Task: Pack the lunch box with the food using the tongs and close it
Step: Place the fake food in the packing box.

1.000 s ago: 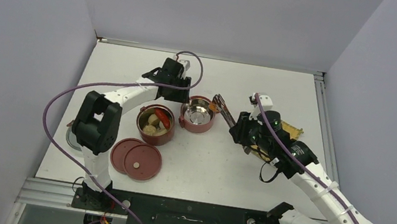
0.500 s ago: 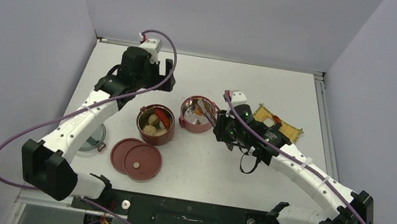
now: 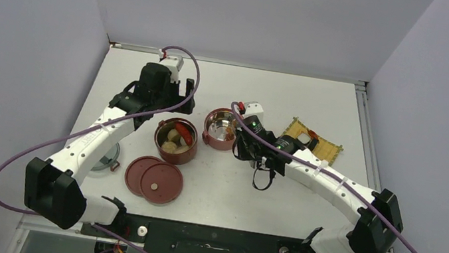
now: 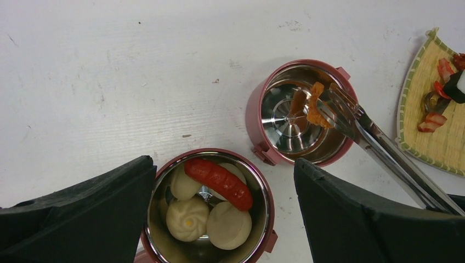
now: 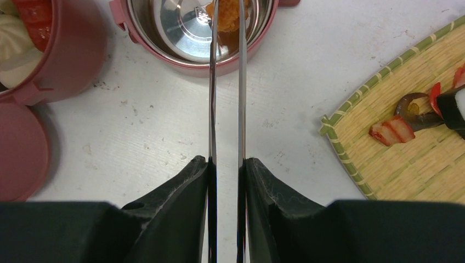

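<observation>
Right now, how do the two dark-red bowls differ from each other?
The left bowl holds pale buns and a red sausage; the right bowl shows bare steel. The tongs hold an orange piece over the right bowl, not the left bowl. Both are round, dark red outside, steel inside, and uncovered.

Overhead, my right arm (image 3: 328, 179) hides most of the tongs (image 4: 384, 147); the mat (image 5: 406, 153) runs off my right wrist view.
</observation>
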Motion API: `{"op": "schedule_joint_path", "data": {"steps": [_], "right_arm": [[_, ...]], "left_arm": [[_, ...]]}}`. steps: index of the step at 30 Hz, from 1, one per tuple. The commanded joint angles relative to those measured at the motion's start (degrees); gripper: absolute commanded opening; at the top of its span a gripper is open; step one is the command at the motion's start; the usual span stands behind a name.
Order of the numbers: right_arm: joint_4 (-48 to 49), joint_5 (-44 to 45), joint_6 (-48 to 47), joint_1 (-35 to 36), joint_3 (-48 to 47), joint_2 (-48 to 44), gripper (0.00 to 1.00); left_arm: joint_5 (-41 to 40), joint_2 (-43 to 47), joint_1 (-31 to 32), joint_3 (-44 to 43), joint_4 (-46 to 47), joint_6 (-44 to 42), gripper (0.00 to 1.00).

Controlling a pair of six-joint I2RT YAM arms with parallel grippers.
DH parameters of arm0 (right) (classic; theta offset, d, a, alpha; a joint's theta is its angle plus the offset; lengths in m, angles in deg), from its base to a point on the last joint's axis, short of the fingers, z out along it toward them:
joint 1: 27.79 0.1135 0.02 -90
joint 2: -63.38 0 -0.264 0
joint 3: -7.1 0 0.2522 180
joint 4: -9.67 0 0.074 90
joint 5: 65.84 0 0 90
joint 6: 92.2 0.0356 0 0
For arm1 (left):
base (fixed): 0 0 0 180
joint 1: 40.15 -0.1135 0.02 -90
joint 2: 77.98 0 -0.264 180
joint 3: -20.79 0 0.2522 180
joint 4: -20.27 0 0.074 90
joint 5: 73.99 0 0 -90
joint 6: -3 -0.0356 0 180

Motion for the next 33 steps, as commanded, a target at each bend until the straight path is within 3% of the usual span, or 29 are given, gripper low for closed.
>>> {"op": "schedule_joint_path", "data": {"steps": [1, 3, 7, 20, 33], "right_arm": [[-0.9, 5.7, 0.5, 1.2, -4.1, 1.0, 0.05], [-1.6, 6.2, 0.6, 1.3, -4.5, 1.2, 0.06], [-2.0, 6.5, 0.6, 1.5, -4.6, 1.2, 0.2], [-2.2, 5.6, 0.3, 1.6, -5.7, 1.1, 0.35], [-3.8, 6.3, 0.8, 2.6, -8.5, -0.8, 0.33]], "left_arm": [[0.6, 1.4, 0.1, -0.4, 2.3, -0.1, 0.97], [0.7, 1.6, 0.2, -0.4, 2.3, -0.1, 0.97], [1.0, 1.5, 0.2, -0.4, 2.3, -0.1, 0.97], [1.0, 2.2, 0.2, -0.1, 2.6, 0.1, 0.97], [-1.1, 4.0, 0.1, 0.4, 3.3, -0.3, 0.97]]}}
